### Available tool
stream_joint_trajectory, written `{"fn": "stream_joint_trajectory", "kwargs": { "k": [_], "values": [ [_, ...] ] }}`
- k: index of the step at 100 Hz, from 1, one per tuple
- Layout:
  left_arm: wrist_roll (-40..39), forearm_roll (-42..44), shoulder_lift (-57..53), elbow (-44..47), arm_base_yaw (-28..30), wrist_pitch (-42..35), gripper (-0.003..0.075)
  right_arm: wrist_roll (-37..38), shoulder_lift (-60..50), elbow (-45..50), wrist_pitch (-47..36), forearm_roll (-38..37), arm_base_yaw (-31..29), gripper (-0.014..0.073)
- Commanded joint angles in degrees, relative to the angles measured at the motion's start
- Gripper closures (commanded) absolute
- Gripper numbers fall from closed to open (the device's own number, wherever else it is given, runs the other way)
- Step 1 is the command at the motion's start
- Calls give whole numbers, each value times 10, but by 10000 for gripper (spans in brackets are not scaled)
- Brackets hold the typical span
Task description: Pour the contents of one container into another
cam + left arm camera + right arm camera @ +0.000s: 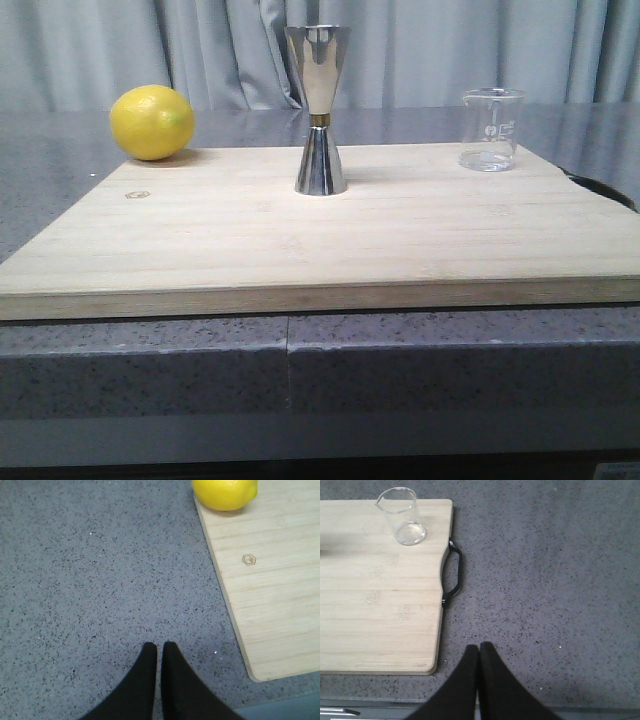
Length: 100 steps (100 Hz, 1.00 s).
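While both my left gripper (159, 647) and right gripper (479, 647) rest pressed together over bare counter, nothing is started: the beaker (491, 129), at three o'clock from the jigger (319, 110), needs my right claw spread first.

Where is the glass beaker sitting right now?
In the front view the glass beaker stands upright at the far right corner of the wooden cutting board, right of the steel jigger and apart from it, near the board's black handle.
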Motion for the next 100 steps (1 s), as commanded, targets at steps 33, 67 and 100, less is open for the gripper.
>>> {"fn": "stream_joint_trajectory", "kwargs": {
  "k": [33,67,100],
  "values": [
    [-6,3,1,-14,-5,-40,741,-6,0,-13,-49,-6,-1,662],
    [-6,1,1,-14,-5,-40,741,-6,0,-13,-49,-6,-1,662],
    [157,-130,-99,69,73,-167,741,-6,0,-13,-49,-6,-1,662]
  ]
}}
